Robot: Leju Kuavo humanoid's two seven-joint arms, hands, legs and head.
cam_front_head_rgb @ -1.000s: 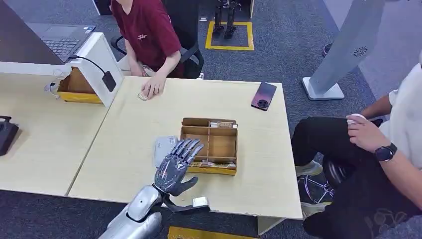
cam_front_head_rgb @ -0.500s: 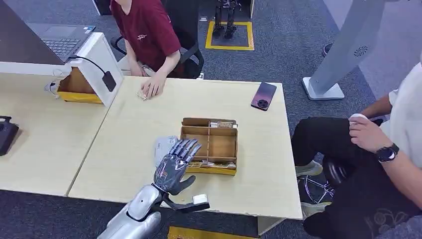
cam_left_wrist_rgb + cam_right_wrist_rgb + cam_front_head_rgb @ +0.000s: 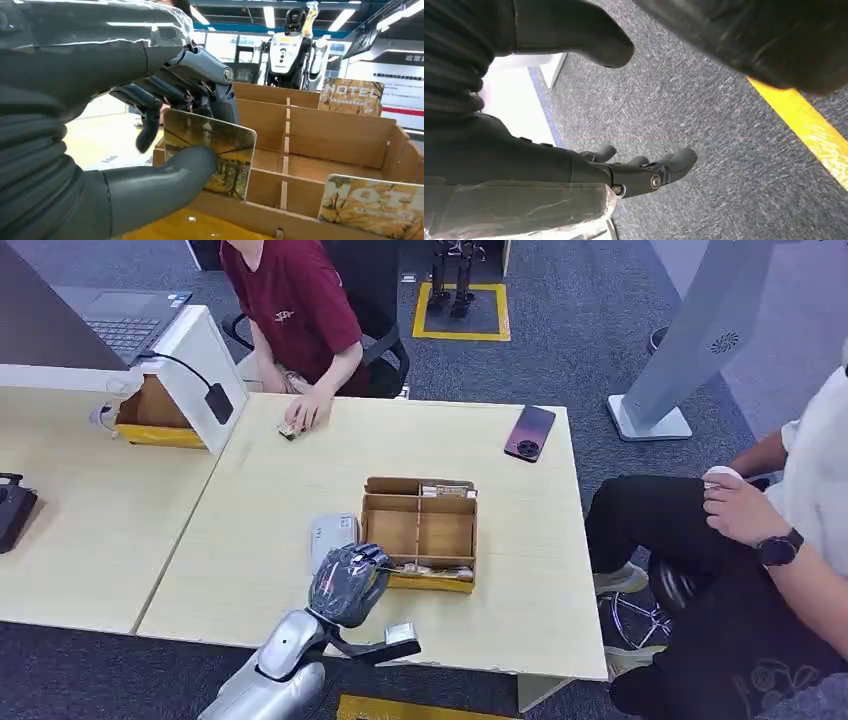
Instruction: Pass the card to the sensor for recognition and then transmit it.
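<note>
A brown divided cardboard box (image 3: 420, 502) stands mid-table with cards upright in its front and back slots. My left hand (image 3: 348, 580) is at the box's front left corner with its fingers curled in. In the left wrist view the thumb and fingers (image 3: 165, 175) pinch a picture card (image 3: 220, 150) at the box's (image 3: 320, 130) front slot. Another card (image 3: 370, 205) leans in the front slot and a hotel card (image 3: 352, 95) stands at the back. A flat grey device (image 3: 330, 532) lies just left of the box. My right hand (image 3: 644, 170) hangs over the carpet, holding nothing.
A white stand with a black reader (image 3: 218, 400) sits at the far left, with a laptop (image 3: 125, 325) behind it. A person in red rests a hand (image 3: 305, 410) on the far table edge. A phone (image 3: 529, 432) lies far right. A seated person (image 3: 760, 540) is at right.
My left hand's fingers, spread over the box's front left corner a second ago, have curled in and closed on a card. The person's hand shifted slightly.
</note>
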